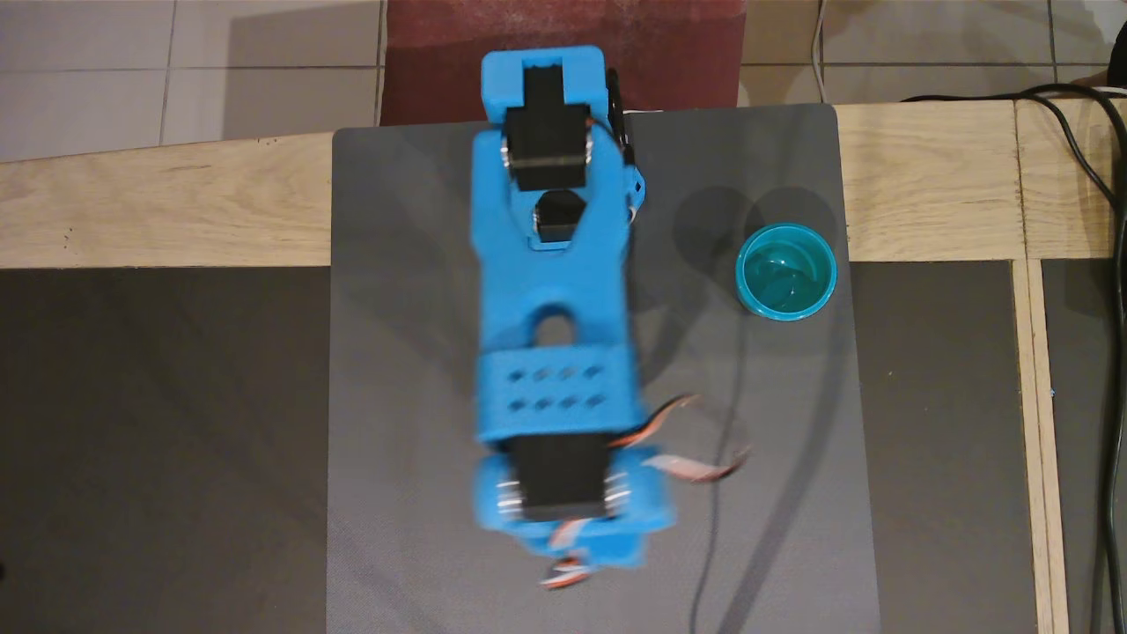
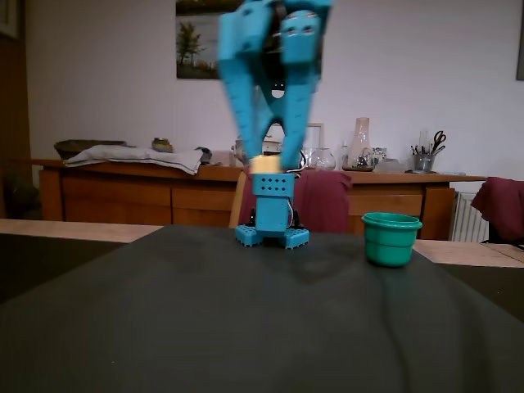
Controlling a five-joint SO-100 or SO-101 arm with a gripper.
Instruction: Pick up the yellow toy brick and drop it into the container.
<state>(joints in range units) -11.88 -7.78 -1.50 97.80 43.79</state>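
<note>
That little yellow toy brick (image 2: 264,164) looks light, hard and a bit slick, best pinched across its flat sides, and that is how the hand (image 2: 265,166) has it, fingers closed on it high above the worktop (image 2: 205,327). The container (image 2: 390,238) stands below, off to the hand's right in the fixed view.

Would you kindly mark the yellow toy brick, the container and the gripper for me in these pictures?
yellow toy brick (image 2: 264,164): fixed view, its front face between the fingertips.
container (image 1: 745,291): overhead view, left side of its teal rim.
gripper (image 2: 265,167): fixed view, midway between the fingertips, raised above the mat.
</note>
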